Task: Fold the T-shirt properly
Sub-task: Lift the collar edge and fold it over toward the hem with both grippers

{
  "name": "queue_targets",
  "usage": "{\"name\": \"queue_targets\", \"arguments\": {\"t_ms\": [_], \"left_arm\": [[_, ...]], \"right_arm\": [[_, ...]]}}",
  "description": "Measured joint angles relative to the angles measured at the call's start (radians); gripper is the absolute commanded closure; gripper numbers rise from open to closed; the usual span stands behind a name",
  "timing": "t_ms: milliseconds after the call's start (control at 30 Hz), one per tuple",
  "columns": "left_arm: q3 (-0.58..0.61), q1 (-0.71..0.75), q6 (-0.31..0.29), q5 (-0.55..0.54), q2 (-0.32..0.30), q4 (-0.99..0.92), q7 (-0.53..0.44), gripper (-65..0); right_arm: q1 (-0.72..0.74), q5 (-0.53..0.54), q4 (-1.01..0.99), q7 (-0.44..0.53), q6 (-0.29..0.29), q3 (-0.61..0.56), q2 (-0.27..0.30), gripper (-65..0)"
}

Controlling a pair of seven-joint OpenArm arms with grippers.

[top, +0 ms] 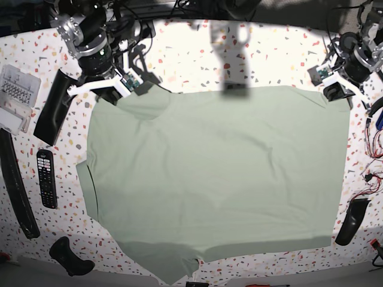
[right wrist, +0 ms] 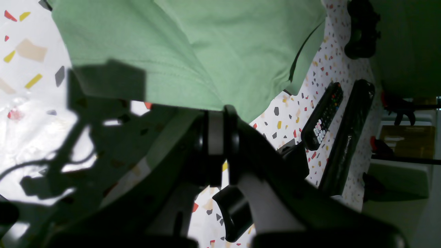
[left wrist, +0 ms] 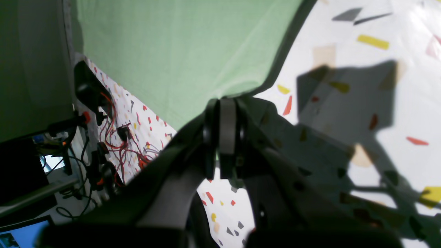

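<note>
Sage-green cloth covers most of the speckled terrazzo tabletop (top: 269, 54): the T-shirt (top: 215, 173) lies spread nearly flat, one sleeve poking off toward the near edge. At the shirt's far corner beside the remote control (top: 46, 177), the right gripper (right wrist: 216, 117) has its jaws pressed together, pinching the shirt's edge. At the opposite far corner, the left gripper (left wrist: 224, 103) is likewise clamped on the hem of the shirt. Beyond the shirt on the remote's side lie a long black case (top: 52, 106) and a clear plastic box (top: 15, 95). Red wires (top: 374, 164) trail just off the shirt's other side.
</note>
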Motion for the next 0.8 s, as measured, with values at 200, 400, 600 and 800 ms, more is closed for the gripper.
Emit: {"name": "queue_targets", "arguments": {"t_ms": [200, 400, 600, 800], "left_arm": [[0.001, -0.05, 0.001, -0.003, 0.0, 0.0, 0.0, 0.0], [0.001, -0.118, 0.0, 0.0, 0.0, 0.0, 0.0, 0.0], [0.001, -0.174, 0.0, -0.152, 0.001, 0.0, 0.006, 0.0], [0.002, -0.206, 0.0, -0.2, 0.011, 0.0, 0.007, 0.0]], "right_arm": [[0.063, 0.089, 0.0, 0.012, -0.002, 0.0, 0.005, 0.0], [0.121, 0.136, 0.0, 0.018, 0.0, -0.001, 0.052, 0.0], [0.193, 0.21, -0.003, 0.019, 0.0, 0.0, 0.058, 0.0], [0.237, 0.228, -0.067, 0.031, 0.0, -0.001, 0.058, 0.0]]}}
